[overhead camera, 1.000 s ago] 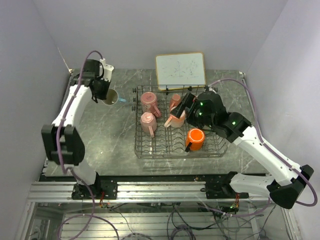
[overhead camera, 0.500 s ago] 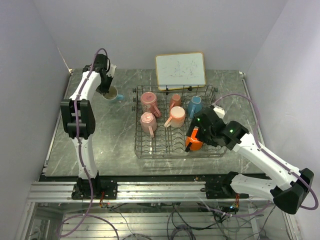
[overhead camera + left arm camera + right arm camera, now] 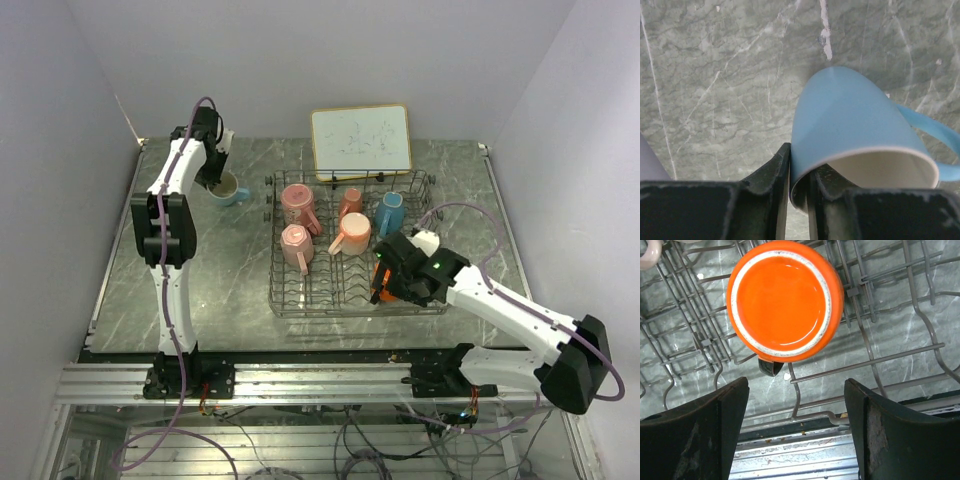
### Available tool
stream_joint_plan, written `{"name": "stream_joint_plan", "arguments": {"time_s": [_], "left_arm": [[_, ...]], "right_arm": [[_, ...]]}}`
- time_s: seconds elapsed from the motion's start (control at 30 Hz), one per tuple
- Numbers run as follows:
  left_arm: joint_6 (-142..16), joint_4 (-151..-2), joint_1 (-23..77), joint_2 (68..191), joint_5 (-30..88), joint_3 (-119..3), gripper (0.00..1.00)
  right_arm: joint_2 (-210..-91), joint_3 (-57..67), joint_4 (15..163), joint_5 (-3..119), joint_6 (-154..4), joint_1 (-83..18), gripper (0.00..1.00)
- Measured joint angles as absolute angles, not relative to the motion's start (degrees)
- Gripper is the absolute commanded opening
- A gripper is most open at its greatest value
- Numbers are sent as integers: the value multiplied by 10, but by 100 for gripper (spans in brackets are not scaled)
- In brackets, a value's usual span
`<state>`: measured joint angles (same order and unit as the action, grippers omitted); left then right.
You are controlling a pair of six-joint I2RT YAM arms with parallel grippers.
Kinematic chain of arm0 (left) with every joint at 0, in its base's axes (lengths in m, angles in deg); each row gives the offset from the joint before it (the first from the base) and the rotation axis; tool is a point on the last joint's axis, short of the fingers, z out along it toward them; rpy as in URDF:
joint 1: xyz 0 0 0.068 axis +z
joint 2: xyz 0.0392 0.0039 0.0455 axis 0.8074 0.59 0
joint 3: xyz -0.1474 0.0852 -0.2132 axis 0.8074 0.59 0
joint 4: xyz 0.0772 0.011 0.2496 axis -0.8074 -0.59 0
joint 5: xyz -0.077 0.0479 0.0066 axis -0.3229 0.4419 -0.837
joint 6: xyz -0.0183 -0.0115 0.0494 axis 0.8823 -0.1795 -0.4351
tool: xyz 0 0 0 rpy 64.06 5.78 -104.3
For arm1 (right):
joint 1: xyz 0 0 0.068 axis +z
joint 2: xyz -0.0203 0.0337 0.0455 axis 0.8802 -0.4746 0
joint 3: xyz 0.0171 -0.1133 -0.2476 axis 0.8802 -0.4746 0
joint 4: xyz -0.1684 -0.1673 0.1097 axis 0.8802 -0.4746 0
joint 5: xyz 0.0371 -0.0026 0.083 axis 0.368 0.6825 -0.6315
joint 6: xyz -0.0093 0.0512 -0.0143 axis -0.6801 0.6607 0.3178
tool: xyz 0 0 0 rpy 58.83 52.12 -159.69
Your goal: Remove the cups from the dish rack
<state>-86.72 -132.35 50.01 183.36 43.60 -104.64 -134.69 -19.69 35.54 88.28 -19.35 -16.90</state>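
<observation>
The grey wire dish rack point(image 3: 285, 300) stands mid-table. Several cups sit in it: two pink ones point(image 3: 297, 203) on the left, a peach one point(image 3: 353, 235) and a blue one point(image 3: 388, 212) behind. An orange-red cup point(image 3: 785, 300) stands at the rack's front. My right gripper point(image 3: 796, 425) hangs just above it, open, one finger point(image 3: 700, 435) on each side of its near edge. At the table's far left, a light blue cup point(image 3: 850, 120) is pinched by its wall in my left gripper point(image 3: 799, 162), one finger inside and one outside. This cup point(image 3: 230, 188) is low over the tabletop.
A wood-framed whiteboard point(image 3: 360, 140) leans behind the rack. The rack's front wire rim point(image 3: 865, 362) and the table's metal front rail point(image 3: 805, 460) lie under the right gripper. Bare marble tabletop point(image 3: 220, 270) lies left of the rack.
My right gripper has come forward from the rack's back to above the orange-red cup, its jaws narrowing a little. The left arm has lowered the light blue cup towards the tabletop.
</observation>
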Motion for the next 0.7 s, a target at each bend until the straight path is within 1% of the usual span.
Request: {"name": "stream_joint_plan", "arguments": {"time_s": [0.03, 0.1, 0.13, 0.17, 0.27, 0.43, 0.5, 0.57, 0.63, 0.7], "left_arm": [[-866, -1324, 500, 1837, 434, -1051, 45], [-863, -1323, 500, 1840, 432, -1056, 68], [-862, -1324, 500, 1840, 431, -1057, 77], [-863, -1323, 500, 1840, 430, -1059, 80], [-860, -1320, 504, 1839, 424, -1062, 82], [-861, -1320, 512, 1826, 411, -1062, 90], [-863, -1320, 514, 1807, 407, -1053, 93], [-866, -1323, 516, 1780, 402, -1040, 98], [-870, -1326, 520, 1747, 395, -1029, 100], [-875, -1328, 523, 1713, 387, -1021, 99]], "right_arm": [[-1355, -197, 356, 888, -186, -162, 74], [-1370, -197, 357, 898, -170, -149, 71], [-1379, -196, 357, 904, -160, -142, 70], [-1389, -194, 356, 911, -150, -134, 68], [-1419, -184, 351, 933, -118, -112, 65], [-1455, -169, 347, 966, -70, -85, 58], [-1465, -167, 345, 981, -52, -78, 56], [-1472, -167, 344, 990, -42, -76, 53], [-1479, -167, 345, 999, -35, -74, 51], [-1485, -167, 345, 1006, -30, -73, 47]]}}
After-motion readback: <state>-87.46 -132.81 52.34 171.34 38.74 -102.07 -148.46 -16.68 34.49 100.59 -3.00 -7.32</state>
